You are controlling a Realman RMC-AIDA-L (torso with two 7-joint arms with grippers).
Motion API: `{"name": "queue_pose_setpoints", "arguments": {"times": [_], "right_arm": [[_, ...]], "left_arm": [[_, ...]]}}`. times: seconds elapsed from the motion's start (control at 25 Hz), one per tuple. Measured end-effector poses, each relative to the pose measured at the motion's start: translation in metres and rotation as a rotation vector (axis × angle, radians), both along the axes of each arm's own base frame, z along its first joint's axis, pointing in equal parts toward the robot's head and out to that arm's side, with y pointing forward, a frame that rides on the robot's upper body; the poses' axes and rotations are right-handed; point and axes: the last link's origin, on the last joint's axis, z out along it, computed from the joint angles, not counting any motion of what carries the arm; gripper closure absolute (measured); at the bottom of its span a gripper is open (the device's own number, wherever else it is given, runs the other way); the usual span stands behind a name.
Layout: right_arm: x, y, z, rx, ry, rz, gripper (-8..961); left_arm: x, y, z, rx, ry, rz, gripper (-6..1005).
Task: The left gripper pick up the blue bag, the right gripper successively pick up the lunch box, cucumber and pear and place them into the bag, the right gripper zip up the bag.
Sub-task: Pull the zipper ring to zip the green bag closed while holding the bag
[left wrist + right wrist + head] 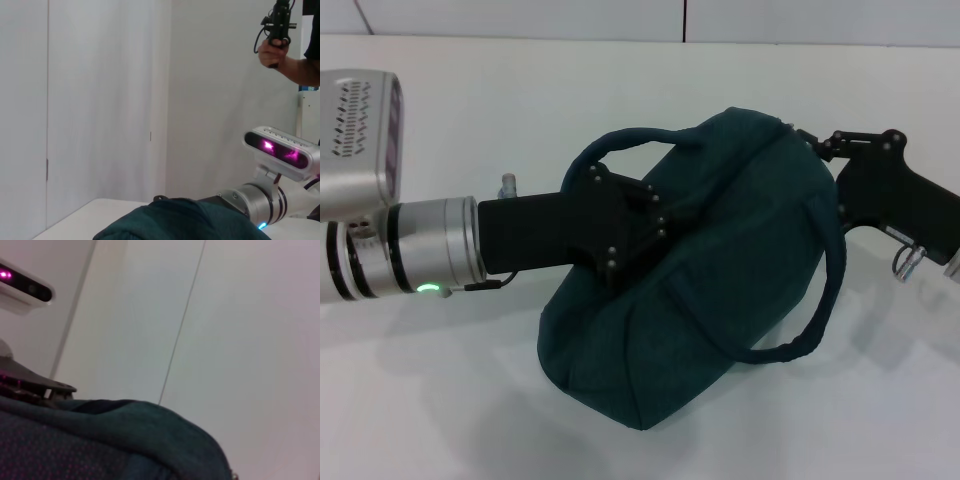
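The blue bag (720, 260) lies bulging on the white table (470, 400), its top seam closed along its length and one handle (820, 300) hanging over its near side. My left gripper (638, 240) is shut on the bag's fabric at the base of the other handle (620, 140). My right gripper (807, 142) is closing at the far right end of the bag's top seam; the zipper pull is hidden there. The bag also shows in the left wrist view (175, 220) and the right wrist view (100, 440). The lunch box, cucumber and pear are out of view.
White walls stand behind the table. In the left wrist view my right arm's silver cuff (255, 202) and its wrist camera (282, 152) sit beside the bag, and a person's hand (272, 50) holds a black controller at the upper right.
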Motion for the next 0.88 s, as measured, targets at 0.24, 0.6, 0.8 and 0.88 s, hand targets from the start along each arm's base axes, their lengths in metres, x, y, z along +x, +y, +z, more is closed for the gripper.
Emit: {"name": "queue_pose_setpoints", "arguments": {"times": [0.24, 0.6, 0.8, 0.88], "right_arm": [[0.008, 0.009, 0.005, 0.06, -0.014, -0.065, 869], [0.02, 0.013, 0.002, 0.066, -0.061, -0.135, 906], [0.026, 0.012, 0.002, 0.064, -0.077, -0.161, 905], [0.027, 0.012, 0.002, 0.064, -0.078, -0.164, 905]], "left_arm": [[0.002, 0.001, -0.001, -0.005, 0.001, -0.009, 959], [0.003, 0.002, 0.002, 0.006, -0.016, -0.005, 960], [0.006, 0.001, 0.003, 0.0, -0.027, -0.019, 960], [0.006, 0.002, 0.004, 0.001, -0.033, -0.021, 960]]}}
